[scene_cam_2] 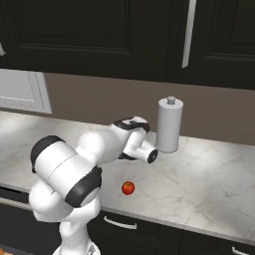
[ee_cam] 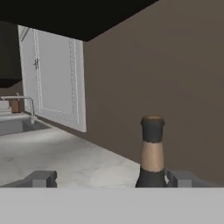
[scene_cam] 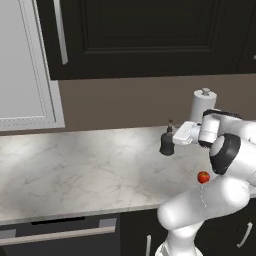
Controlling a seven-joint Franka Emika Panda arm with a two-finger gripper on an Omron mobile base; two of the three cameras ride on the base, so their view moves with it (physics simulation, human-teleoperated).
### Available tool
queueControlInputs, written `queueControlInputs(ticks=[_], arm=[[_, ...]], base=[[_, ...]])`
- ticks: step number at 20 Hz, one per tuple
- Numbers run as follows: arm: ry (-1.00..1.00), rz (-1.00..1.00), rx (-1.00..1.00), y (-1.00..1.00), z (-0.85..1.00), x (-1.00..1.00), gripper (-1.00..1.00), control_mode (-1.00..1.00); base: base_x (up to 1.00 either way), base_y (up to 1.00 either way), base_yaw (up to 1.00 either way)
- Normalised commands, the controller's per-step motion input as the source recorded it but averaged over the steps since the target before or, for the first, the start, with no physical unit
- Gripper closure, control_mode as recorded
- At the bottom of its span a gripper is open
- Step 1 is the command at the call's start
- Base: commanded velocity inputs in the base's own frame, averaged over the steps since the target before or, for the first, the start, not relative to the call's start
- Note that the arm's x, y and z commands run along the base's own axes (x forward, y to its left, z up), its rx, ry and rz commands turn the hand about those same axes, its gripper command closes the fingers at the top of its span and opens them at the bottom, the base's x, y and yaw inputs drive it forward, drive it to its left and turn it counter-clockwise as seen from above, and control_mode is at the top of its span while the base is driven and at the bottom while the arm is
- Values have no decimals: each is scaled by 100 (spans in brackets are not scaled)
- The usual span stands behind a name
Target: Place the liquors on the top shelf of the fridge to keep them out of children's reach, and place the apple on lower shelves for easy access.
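A squat dark liquor bottle (scene_cam: 166,143) with a narrow neck stands upright on the marble counter (scene_cam: 90,170). My gripper (scene_cam: 176,136) is level with its neck, just to its right, and open. In the hand view the neck (ee_cam: 152,151) rises between my fingertips (ee_cam: 42,178), close to the right one, and nothing is gripped. The small red apple (scene_cam: 203,177) lies near the counter's front edge, beside my arm; it also shows on the counter as the apple (scene_cam_2: 128,188). The fridge and its shelves are out of view.
A white paper towel roll (scene_cam: 202,106) with a knob stands against the brown back wall, behind my hand, also seen as the roll (scene_cam_2: 170,125). Black upper cabinets (scene_cam: 145,35) hang above. A faucet (ee_cam: 27,104) and sink lie far along the counter.
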Motion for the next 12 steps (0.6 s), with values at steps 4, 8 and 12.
queueControlInputs(ticks=[4, 8, 12], arm=[[0, 1, 0, 0, -21, 30, -100, -100], [0, 1, 0, 0, -20, 29, -100, -100], [0, 1, 0, 0, -20, 31, -100, -100]], base=[[0, 0, 0], [0, 0, 0], [0, 0, 0]])
